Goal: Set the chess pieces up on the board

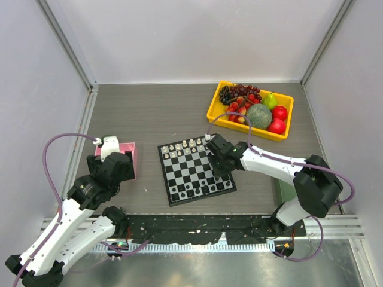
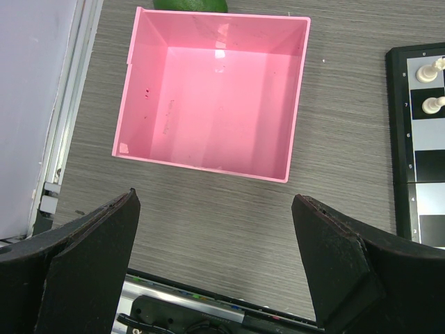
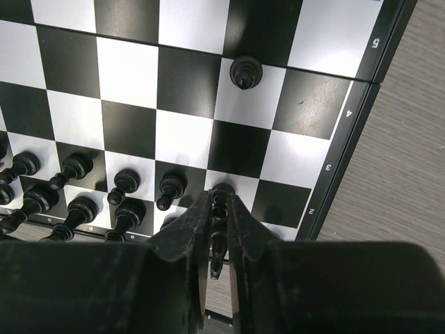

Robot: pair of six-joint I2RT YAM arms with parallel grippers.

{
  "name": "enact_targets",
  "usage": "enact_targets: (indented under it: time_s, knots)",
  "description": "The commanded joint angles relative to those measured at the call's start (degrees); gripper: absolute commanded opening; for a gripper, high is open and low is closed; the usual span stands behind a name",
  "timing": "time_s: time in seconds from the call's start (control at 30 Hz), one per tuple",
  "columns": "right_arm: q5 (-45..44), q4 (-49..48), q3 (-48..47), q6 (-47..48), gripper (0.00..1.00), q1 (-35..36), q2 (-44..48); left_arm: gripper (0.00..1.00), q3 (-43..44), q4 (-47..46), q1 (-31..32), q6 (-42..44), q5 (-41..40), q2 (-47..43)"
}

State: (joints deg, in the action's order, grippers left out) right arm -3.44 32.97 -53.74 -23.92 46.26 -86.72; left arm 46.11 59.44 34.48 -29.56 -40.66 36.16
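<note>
The board [image 1: 190, 166] lies at the table's centre. White chess pieces [image 1: 182, 148] stand along its far rows and black ones [image 1: 197, 189] along its near rows. My right gripper [image 3: 220, 200] is shut on a black pawn [image 3: 222, 191] over a white square near the board's right edge [image 3: 348, 125]. One lone black pawn [image 3: 245, 72] stands two rows further in. Several black pieces [image 3: 76, 188] line the rows to the left of the fingers. My left gripper [image 2: 215, 205] hangs open and empty over bare table, just short of the pink tray [image 2: 295, 104].
The pink tray [image 1: 133, 156] holds nothing. A yellow bin [image 1: 215, 107] of fruit stands at the back right. The left wrist view catches the board's left border [image 2: 395, 139] with two white pieces [image 2: 432, 106] and a green object [image 2: 191, 4] beyond the tray.
</note>
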Motion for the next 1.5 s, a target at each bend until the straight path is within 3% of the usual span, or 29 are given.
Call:
enact_targets:
  time_s: [0.0,0.03,0.27,0.5,0.8,0.9,1.07,1.47]
  knots:
    - [-0.86,0.60,-1.19,0.19,0.25,0.06,1.81,0.99,1.18,-1.34,-0.20,-0.15,-0.29,0.31]
    - [-1.04,1.21,-1.63,0.19,0.31,0.06,1.90,0.99,1.18,-1.17,-0.20,-0.06,-0.21,0.23]
    - [-3.85,3.85,-9.01,1.16,0.51,-0.03,2.61,0.99,0.92,-1.43,-0.03,-0.14,-0.47,-0.74]
    - [-6.04,4.30,-14.64,2.39,0.57,0.06,2.95,0.99,1.00,-1.34,-0.03,-0.06,-0.29,-1.27]
    - [-6.84,-2.11,-14.56,3.97,0.61,-0.03,5.59,0.99,0.83,-1.78,-0.11,0.03,-0.03,-2.59]
    - [-7.71,-3.35,-14.29,4.15,0.68,-0.03,5.86,0.99,0.91,-1.70,-0.11,0.03,-0.12,-2.68]
    - [-9.74,-1.77,-17.10,5.46,0.68,-1.08,2.44,0.99,0.91,-1.78,-0.03,0.03,-0.20,-2.59]
    - [-3.68,-0.71,-17.11,4.50,0.53,-3.81,-4.07,0.99,0.83,-1.69,-0.03,-0.06,-0.38,-2.06]
